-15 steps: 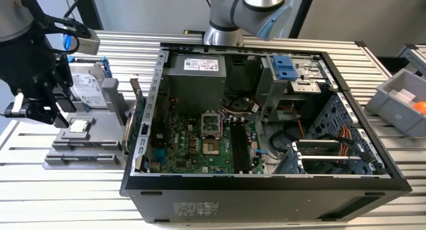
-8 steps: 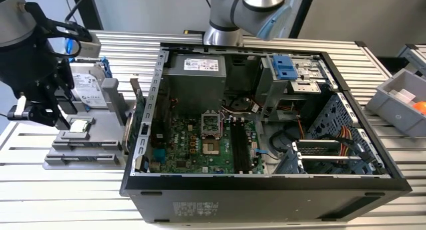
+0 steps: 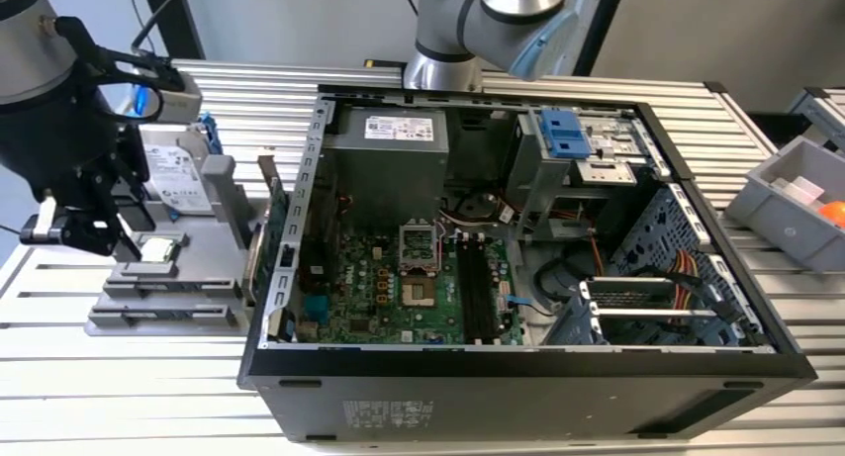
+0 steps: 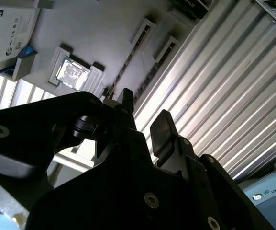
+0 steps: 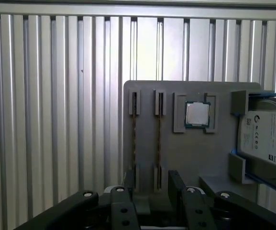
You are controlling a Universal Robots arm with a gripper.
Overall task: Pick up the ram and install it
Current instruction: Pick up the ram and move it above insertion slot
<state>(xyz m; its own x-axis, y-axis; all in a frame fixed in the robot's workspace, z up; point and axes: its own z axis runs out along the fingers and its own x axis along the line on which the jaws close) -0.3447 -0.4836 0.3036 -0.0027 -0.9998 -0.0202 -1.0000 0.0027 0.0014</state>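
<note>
Black gripper (image 5: pixel 151 179), spread and empty, just above 2 ram sticks (image 5: pixel 159 136) upright in slots of grey holder (image 5: pixel 195 158)

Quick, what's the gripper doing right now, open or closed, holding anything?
Gripper: open, holding nothing, poised over the RAM sticks in the gray tray.

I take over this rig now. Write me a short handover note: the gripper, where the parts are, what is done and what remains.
Gripper: open, holding nothing, above the tray, close to the ram sticks.
Ram: two sticks stand on edge in the tray's slots, beside the CPU.
PC case: open, to the exterior view's right of the tray, motherboard exposed.
Done: nothing lifted yet.
Left: the whole job, both picking up and installing.
</note>
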